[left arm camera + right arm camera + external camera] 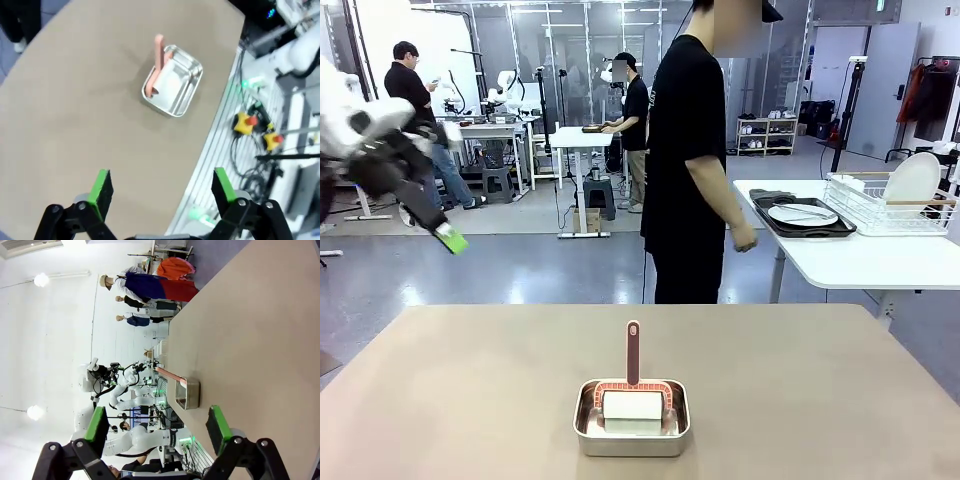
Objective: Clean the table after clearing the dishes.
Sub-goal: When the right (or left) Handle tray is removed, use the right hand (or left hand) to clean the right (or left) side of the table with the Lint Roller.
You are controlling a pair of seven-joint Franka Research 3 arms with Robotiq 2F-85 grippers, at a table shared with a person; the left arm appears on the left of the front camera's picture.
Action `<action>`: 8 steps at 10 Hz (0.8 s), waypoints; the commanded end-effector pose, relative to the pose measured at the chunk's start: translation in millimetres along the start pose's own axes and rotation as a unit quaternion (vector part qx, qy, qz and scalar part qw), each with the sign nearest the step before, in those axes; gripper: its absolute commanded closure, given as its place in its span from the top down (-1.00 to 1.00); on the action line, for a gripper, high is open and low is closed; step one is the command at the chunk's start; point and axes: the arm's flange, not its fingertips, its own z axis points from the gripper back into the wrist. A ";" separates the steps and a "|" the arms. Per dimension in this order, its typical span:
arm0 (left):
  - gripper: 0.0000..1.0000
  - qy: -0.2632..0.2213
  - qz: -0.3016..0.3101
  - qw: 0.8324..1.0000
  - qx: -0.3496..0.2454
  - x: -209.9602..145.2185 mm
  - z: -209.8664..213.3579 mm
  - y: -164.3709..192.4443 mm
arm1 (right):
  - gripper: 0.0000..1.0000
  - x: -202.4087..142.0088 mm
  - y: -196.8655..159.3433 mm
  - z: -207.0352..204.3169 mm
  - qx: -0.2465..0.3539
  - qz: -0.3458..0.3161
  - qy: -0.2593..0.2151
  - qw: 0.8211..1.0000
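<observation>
- The left gripper (161,180) is seen with its jaws spread wide and nothing between them; the green pads (101,186) are mounted on black jointed fingers.
- In the front view, the same gripper (448,238) is held high at the far left, off the table's edge, and is blurred.
- The right gripper (156,415) is likewise parted and empty, and is aimed along the tabletop from low above it.
- The table (470,380) is spread beneath both arms: a wide, matte, tan-beige slab with rounded corners, its surface smooth and bare but for one pan.
- A small rectangular steel pan (630,446), shiny and round-cornered, is set near the middle of the near edge.
- A white block (632,406) is held inside the pan, framed by a salmon-pink brush head, from which a slim pink handle (633,352) is raised upright.
- A person in black (685,160) is stationed just past the far edge, with one hand (745,240) lowered toward a white side table (860,262) at the far right.
- On that side table, a round white plate (803,215) is laid flat on a dark rectangular tray (772,224).
- Just right of the tray, a second white plate (912,183) is propped on edge in a white wire rack (865,205).
</observation>
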 end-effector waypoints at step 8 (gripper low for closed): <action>1.00 0.040 -0.065 0.997 0.011 27.0 -49.6 -26.9 | 1.00 -3.1 4.0 1.0 -0.006 0.001 0.001 1.000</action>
